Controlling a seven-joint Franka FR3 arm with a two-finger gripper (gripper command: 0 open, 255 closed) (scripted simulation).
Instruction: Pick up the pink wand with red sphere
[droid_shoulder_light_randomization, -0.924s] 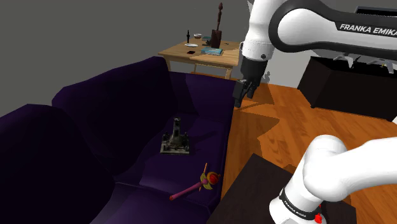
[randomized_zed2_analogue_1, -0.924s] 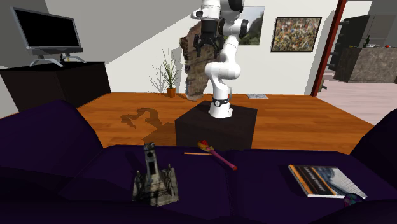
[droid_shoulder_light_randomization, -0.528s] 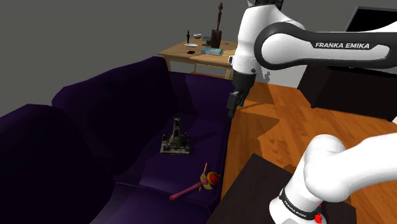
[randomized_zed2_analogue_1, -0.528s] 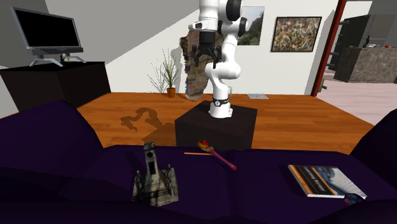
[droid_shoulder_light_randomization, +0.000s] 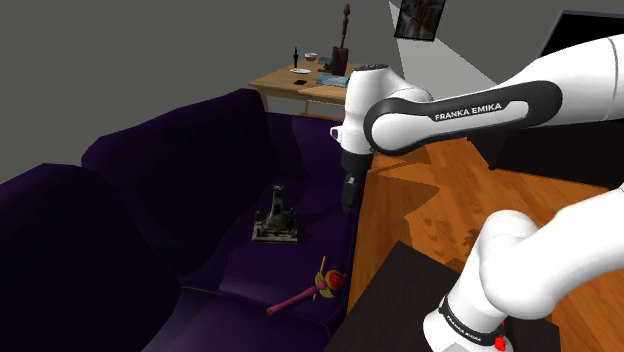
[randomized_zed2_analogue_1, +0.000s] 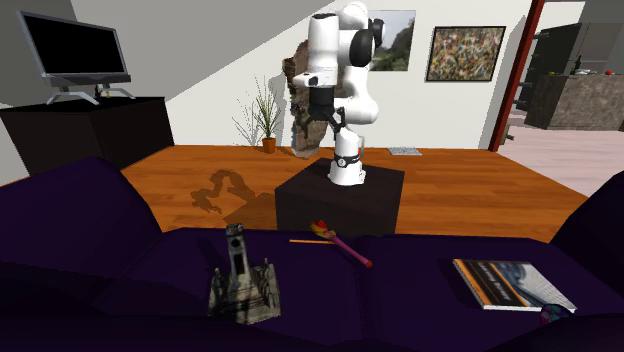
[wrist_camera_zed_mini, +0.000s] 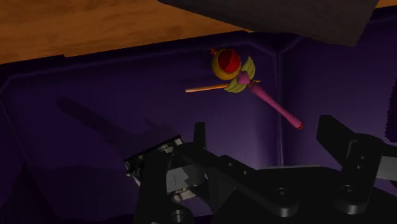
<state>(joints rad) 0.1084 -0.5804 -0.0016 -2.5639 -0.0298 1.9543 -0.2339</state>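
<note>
The arm rises from the stand (droid_shoulder_light_randomization: 388, 300), folds over and runs its forearm level toward the dark purple sofa (droid_shoulder_light_randomization: 150, 170) — the hand (droid_shoulder_light_randomization: 348, 192) hangs straight down above the seat's front edge. Its fingers (wrist_camera_zed_mini: 345, 151) stand spread, with nothing between them. The pink wand with red sphere (wrist_camera_zed_mini: 257, 89) lies flat on the seat close to that front edge, well apart from the hand, with a thin orange stick (wrist_camera_zed_mini: 205, 88) meeting its head. A grey tower-shaped ornament (droid_shoulder_light_randomization: 277, 220) stands mid-seat — in the wrist view the hand's body covers most of it
</note>
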